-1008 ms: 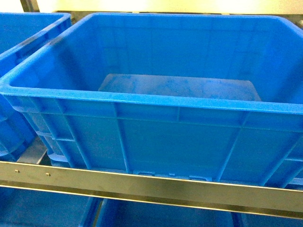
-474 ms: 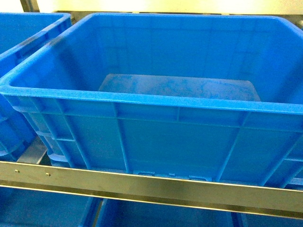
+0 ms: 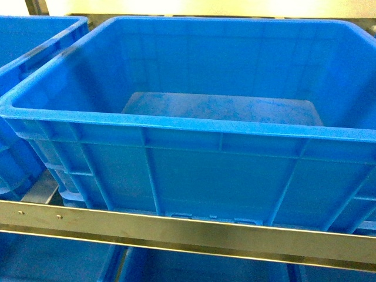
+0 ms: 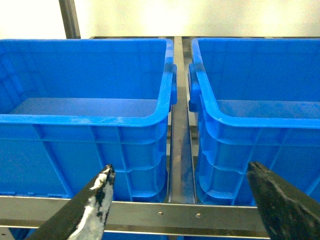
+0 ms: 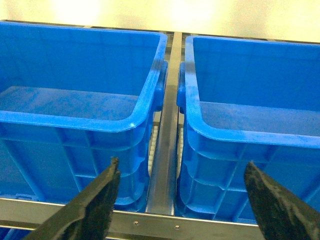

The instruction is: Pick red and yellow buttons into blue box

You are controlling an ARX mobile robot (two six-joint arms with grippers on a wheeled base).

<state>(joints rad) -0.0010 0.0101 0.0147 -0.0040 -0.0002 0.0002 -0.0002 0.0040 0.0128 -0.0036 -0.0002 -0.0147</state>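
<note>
Crates are being shown in every view, all deep blue plastic with thick rolled rims and ribbed walls, seated on a metal shelf rail. Most of the head view is being filled by the blue box, whose scuffed floor is being shown bare, with nothing lying on it. A neighbouring crate is being cut off at the left edge of that view, and more blue plastic is being glimpsed under the rail. Neither arm is being caught by the head camera. Two crates are being framed side by side by the left wrist camera, the left crate and the right crate, parted by a narrow metal bar; both floors are being seen bare. The left tool is being held with its dark fingers spread wide apart, gripping nothing, in front of the rail. A similar pair of crates is being framed by the right wrist camera, again with nothing inside, and the right tool is likewise being held wide apart and unloaded. Red and yellow buttons are not being shown in any view.
</note>
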